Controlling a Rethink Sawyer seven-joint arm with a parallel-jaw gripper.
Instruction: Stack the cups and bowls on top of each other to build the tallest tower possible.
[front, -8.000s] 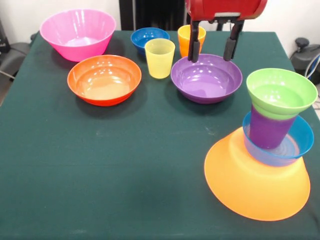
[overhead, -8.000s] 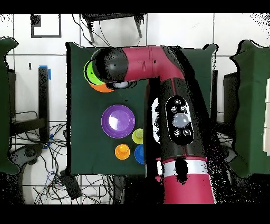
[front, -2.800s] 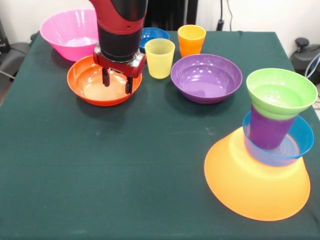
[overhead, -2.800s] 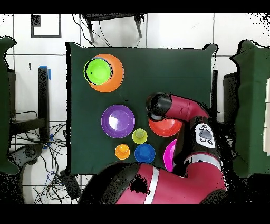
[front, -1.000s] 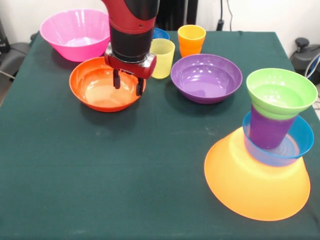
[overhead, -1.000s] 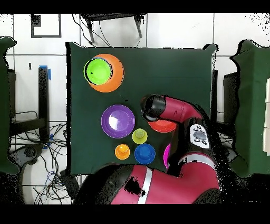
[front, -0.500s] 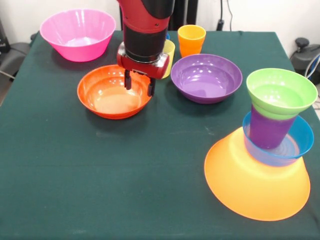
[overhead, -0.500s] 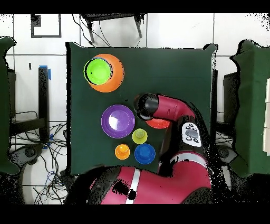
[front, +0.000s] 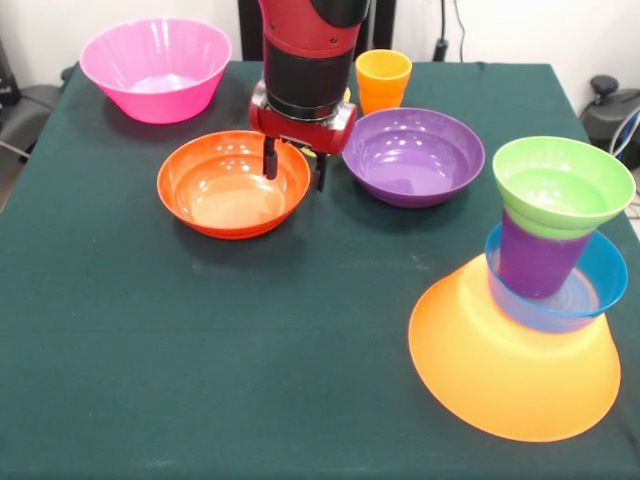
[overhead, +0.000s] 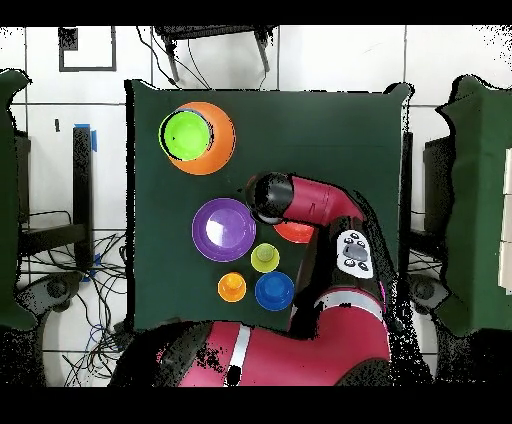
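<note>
Claw (front: 293, 168) open across right rim of orange-red bowl (front: 228, 190), one finger inside, one outside. Bowl sits on green surface (front: 250, 340), beside purple bowl (front: 412, 158).

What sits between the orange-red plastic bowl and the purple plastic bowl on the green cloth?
In the front view the gripper hangs there, its fingers straddling the near-right rim of the orange-red plastic bowl; the purple plastic bowl lies just beyond.

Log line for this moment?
gripper: open around orange-red bowl rim | tower: four pieces | purple bowl: loose
</note>
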